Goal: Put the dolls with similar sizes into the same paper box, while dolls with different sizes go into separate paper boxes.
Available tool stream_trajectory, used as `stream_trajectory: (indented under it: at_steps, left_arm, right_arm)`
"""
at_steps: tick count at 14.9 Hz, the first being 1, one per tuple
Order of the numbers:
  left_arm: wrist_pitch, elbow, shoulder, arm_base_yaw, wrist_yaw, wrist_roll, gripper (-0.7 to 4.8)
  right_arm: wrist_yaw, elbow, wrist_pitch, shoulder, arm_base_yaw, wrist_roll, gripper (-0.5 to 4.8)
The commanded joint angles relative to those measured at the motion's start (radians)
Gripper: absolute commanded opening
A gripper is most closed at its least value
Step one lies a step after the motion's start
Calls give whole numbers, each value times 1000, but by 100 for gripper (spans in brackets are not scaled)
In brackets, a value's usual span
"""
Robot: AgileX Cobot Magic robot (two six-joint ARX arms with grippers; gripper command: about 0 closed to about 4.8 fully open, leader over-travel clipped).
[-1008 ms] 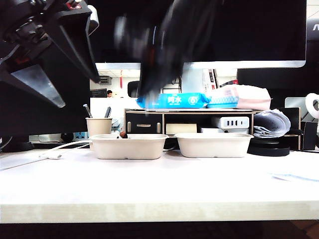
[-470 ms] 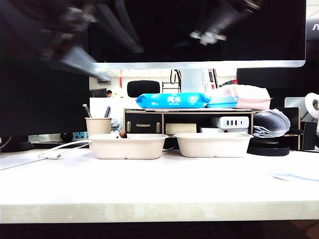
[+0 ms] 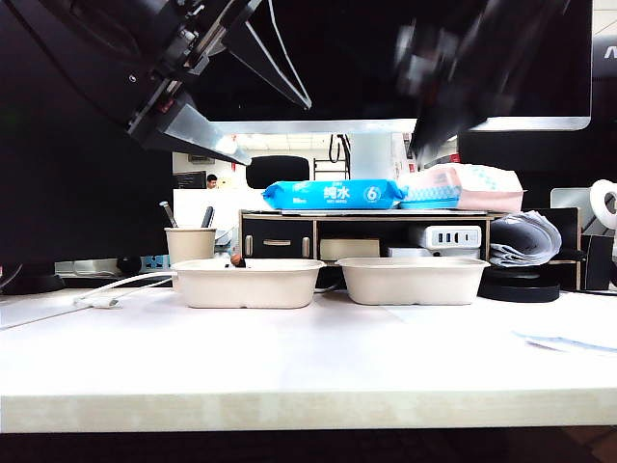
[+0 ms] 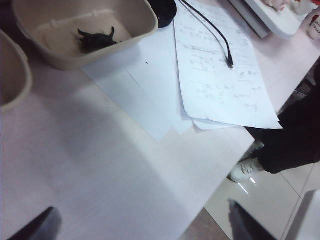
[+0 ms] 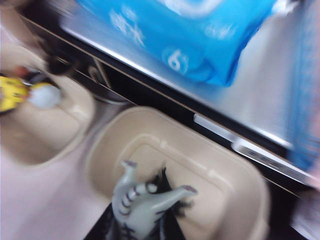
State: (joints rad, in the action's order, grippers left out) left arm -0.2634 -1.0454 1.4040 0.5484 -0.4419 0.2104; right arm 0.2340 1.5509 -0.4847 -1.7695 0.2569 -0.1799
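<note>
Dolls are being sorted by size into two beige paper boxes on a white counter (image 3: 289, 357). In the exterior view, one paper box (image 3: 249, 283) sits at about 9 o'clock from center and the second paper box (image 3: 413, 280) at about 3 o'clock, side by side and just apart, in front of a black shelf unit carrying a blue wipes pack (image 3: 333, 194).

The right hand (image 5: 137, 222) hangs above the second box, blurred, at 1 o'clock in the exterior view. It is clenched around the white striped doll (image 5: 140, 202), whose legs stick out past the grip toward the tray floor. A black doll (image 4: 95, 39) already lies inside this box, so the tiny striped animal is probably held here to join its size match.

The other box holds the yellow doll (image 5: 11, 92), with a pale rounded shape touching it that is too blurred to name.

The left hand (image 4: 140, 225) is released, its fingers spread wide and empty, raised at 10 o'clock in the exterior view. It hovers over bare counter and loose paper sheets (image 4: 220, 75), likely kept clear of the other arm.
</note>
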Motion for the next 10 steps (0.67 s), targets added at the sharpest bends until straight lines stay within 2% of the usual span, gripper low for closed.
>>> stream_trajectory:
  at_steps: [1,7,8,9,10]
  left_arm:
    - [7,-2,-4,2,-4,3,479]
    - [11,-2,-3,2,19,-5,479]
    - [11,-2,-3,2,19,-5,479]
    - [11,-2,-3,2,19,-5,479]
    - [11,-2,-3,2,19,-5,479]
  right_arm:
    - [12,3,49,-82,0,4,-6]
    - [8,11,93,-127,-1,4,-6]
    - [10,11,91,-127,-1,4,17]
    - [11,11,84,-127,-1,10,254]
    - [8,11,76,-127,-1,24,354]
